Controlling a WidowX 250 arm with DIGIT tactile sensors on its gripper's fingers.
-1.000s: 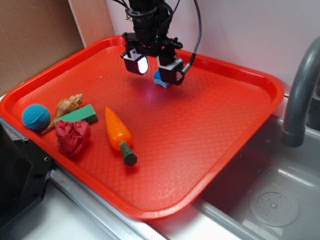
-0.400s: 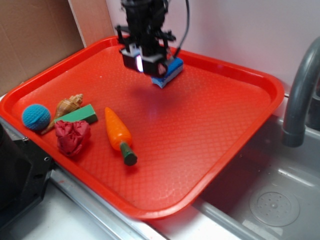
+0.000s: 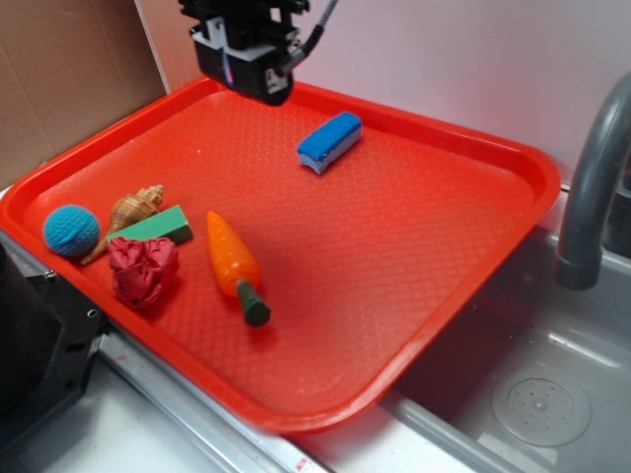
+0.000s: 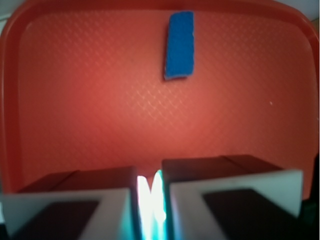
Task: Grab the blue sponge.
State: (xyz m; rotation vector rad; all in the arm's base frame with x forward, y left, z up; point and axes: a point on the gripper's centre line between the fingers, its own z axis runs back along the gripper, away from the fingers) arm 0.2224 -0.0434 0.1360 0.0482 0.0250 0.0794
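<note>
Blue sponge (image 3: 329, 141) lies free; nearly closed tool (image 3: 248, 74) well apart

the black, boxy robot gripper (image 3: 248, 75) has blocky fingers with pale grey-white faces (image 4: 65, 210) and dark inner panels. a bright white-green glow shows in the thin slit between them. a thin grey cable (image 3: 314, 28) curves off its upper side.

Arm's up at the back left corner, gripper (image 3: 248, 77) pointing down and hanging in the air, holding nothing. Fingers (image 4: 75, 210) are nearly pressed together, just a thin gap between them.
</note>
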